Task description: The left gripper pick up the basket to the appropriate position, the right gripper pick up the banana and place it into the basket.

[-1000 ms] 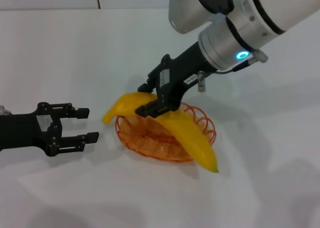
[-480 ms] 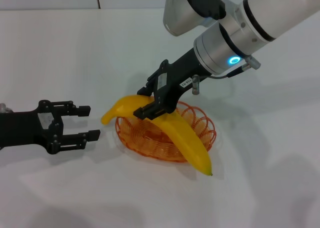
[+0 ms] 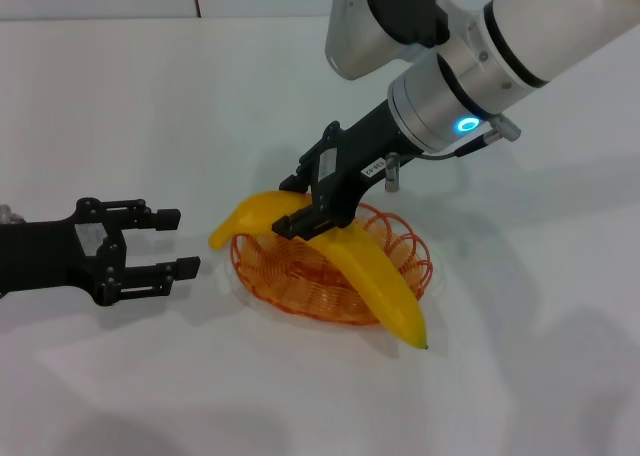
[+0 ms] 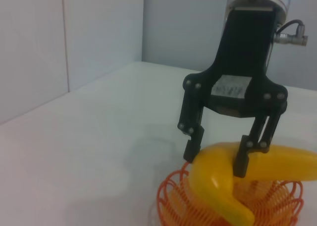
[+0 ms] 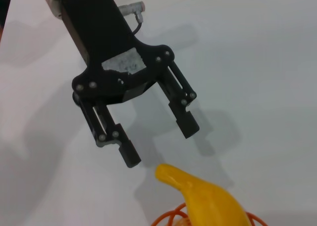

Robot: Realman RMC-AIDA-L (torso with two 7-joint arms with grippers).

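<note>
Now, holding arm: the right gripper [image 3: 305,214] is reaching down from the upper right of the head view and its two fingers are clamping the banana [image 3: 340,261] near the middle of its length.
Banana axis: it is running from the centre left toward the lower right, crossing over the basket [image 3: 400,238], and both ends are sticking out past the scalloped rim.
Banana and basket: it seems to be touching the wire already, but I cannot tell this for sure from the head view.
Basket place: it is sitting on the white table [image 3: 150,106] in the centre of the frame.
Other arm: the left gripper [image 3: 170,244] is waiting at the left edge with fingers apart, holding nothing, near the basket.
</note>
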